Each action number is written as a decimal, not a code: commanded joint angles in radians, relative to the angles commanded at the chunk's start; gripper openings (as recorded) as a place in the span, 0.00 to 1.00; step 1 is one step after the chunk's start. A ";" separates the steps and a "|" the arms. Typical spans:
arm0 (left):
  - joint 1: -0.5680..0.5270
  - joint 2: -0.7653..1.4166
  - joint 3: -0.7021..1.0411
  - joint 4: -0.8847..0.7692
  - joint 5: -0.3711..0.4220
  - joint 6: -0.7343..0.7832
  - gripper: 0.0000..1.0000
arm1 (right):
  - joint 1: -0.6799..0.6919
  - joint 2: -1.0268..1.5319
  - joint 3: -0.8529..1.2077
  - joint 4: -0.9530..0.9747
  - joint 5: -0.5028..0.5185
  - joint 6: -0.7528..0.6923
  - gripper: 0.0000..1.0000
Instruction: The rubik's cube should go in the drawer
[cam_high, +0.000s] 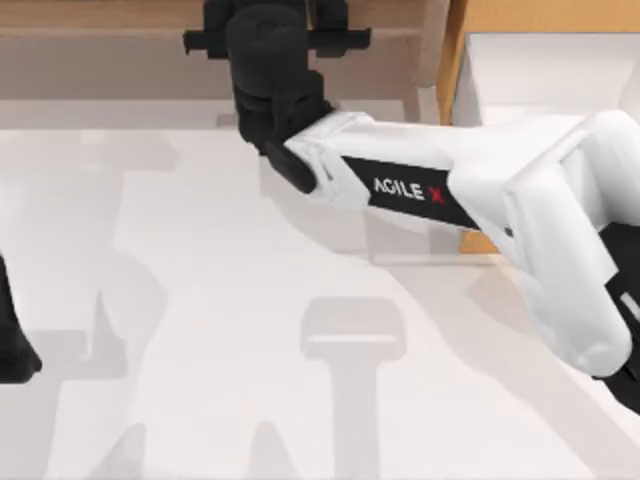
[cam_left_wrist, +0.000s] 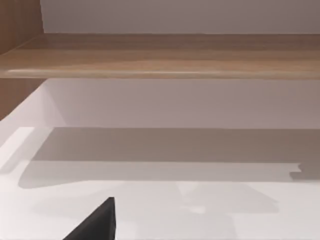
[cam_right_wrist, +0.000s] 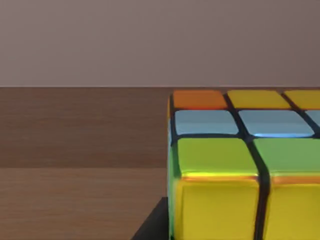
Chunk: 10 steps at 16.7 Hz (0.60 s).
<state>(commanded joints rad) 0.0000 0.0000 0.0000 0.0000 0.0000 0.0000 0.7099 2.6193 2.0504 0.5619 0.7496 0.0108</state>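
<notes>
Right arm stretched from the right edge of the top view to upper centre; right hand (cam_high: 268, 45) over the brown shelf (cam_high: 110, 45) at the top of the frame, dark wrist hiding the fingers; cannot tell how far open, nor whether anything is gripped. Cube (cam_right_wrist: 245, 165) close in front of the right wrist camera, resting on the shelf's wooden board; orange and yellow tiles in the far row, pale blue next, green nearest, yellow on the side facing the camera. Drawer (cam_high: 545, 60) at upper right of the top view, pulled open, white interior showing, partly behind the right forearm; well apart from the cube. Left hand (cam_high: 15, 345) parked at the left edge of the top view, over the white counter (cam_high: 200, 400); fingers not readable.

Step judged: approach or grasp of the cube on the shelf; cube not yet in the drawer. Next move calls for a firm grip on the cube, a lift clear of the board, then a carry rightward and a lowering between the drawer's walls.
</notes>
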 joint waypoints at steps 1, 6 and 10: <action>0.000 0.000 0.000 0.000 0.000 0.000 1.00 | 0.000 0.000 0.000 0.000 0.000 0.000 0.00; 0.000 0.000 0.000 0.000 0.000 0.000 1.00 | 0.000 0.000 0.000 0.000 0.000 0.000 0.00; 0.000 0.000 0.000 0.000 0.000 0.000 1.00 | 0.019 -0.025 -0.013 0.001 -0.008 -0.008 0.00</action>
<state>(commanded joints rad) 0.0000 0.0000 0.0000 0.0000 0.0000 0.0000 0.7288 2.5942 2.0372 0.5629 0.7419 0.0027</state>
